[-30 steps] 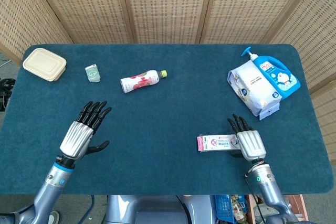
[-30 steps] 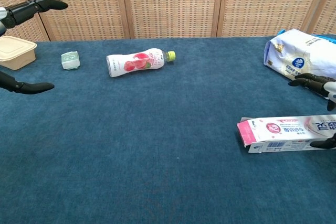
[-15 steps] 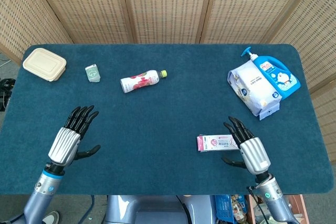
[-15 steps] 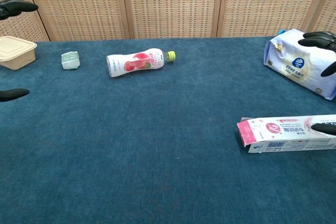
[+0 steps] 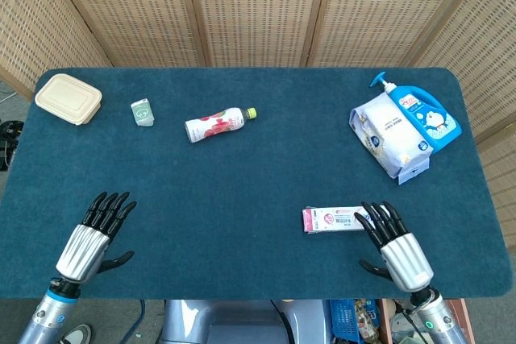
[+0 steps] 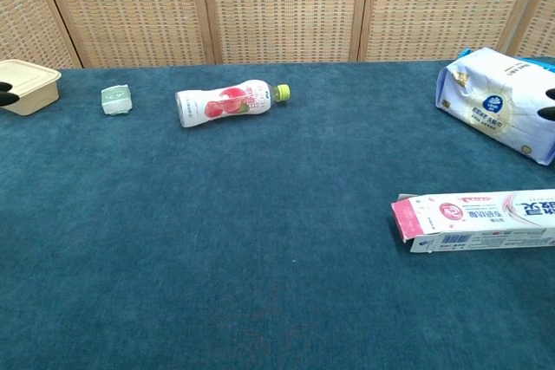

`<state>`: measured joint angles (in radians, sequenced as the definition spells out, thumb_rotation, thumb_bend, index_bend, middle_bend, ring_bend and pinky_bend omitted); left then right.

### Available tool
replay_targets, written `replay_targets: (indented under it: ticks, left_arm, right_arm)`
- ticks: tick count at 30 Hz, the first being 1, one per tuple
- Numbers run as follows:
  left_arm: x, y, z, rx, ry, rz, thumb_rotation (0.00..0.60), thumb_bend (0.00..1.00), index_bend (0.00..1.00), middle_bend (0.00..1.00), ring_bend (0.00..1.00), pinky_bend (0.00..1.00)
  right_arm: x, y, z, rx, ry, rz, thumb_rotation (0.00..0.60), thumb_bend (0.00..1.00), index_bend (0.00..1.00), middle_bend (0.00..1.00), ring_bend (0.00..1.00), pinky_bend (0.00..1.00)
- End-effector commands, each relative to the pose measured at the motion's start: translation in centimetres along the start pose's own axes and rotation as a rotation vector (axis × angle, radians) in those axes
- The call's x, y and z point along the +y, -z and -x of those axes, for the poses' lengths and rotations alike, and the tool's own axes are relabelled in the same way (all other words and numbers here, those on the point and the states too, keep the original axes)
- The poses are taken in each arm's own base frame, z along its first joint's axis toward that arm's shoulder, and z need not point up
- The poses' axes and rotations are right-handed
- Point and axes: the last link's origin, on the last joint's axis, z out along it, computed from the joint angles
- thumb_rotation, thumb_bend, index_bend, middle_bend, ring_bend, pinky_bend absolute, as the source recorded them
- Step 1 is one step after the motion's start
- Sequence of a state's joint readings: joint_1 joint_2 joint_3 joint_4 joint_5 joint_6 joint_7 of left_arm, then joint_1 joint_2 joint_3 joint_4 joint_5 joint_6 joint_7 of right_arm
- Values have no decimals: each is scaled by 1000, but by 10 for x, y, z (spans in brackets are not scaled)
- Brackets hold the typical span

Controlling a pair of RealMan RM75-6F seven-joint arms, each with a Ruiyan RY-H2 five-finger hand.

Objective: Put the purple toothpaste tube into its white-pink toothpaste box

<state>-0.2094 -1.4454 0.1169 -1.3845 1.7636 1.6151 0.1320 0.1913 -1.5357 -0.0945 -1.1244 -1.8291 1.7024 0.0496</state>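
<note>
One toothpaste box (image 5: 332,219), two bottles (image 5: 214,125) (image 5: 423,113), one lunchbox (image 5: 68,98), two hands (image 5: 89,239) (image 5: 397,246)

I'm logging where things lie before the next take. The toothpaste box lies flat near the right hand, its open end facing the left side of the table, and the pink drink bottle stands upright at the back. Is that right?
Not quite: the pink drink bottle lies on its side, not upright, as the chest view shows. The rest holds: the toothpaste box lies flat by the right hand, open end toward the table's left side.

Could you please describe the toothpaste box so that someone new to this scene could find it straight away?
On the blue table, look to the near right, just ahead of the right hand. The toothpaste box lies flat there: a long white carton with pink ends, its left flap open, and the only slim carton around.
</note>
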Motion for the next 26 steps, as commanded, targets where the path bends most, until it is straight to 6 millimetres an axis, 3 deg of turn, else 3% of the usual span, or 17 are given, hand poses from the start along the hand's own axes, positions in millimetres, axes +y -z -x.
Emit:
replay_targets:
  ticks: [1,13,16,19,26]
  left_arm:
    - [-5,6,3,5,-64,-13,565,154,0,0,0,0]
    - [-33,29,-8,17,-100,-116,561,152,0,0,0,0]
    - [-43,34,-15,31,-99,-153,561,153,0,0,0,0]
    - [-60,38,-16,15,-103,-205,564,153,0,0,0,0]
    - [-63,35,-15,16,-92,-205,563,154,0,0,0,0]
  right_arm:
    - [2,4,1,-10,32,8,600,0,0,0,0,0]
    - [2,1,-9,54,110,46,600,0,0,0,0,0]
    - [16,-3,-14,72,168,107,600,0,0,0,0,0]
    - [45,-5,-21,60,171,235,600,0,0,0,0,0]
    - [63,-4,-26,47,148,300,600,0,0,0,0,0]
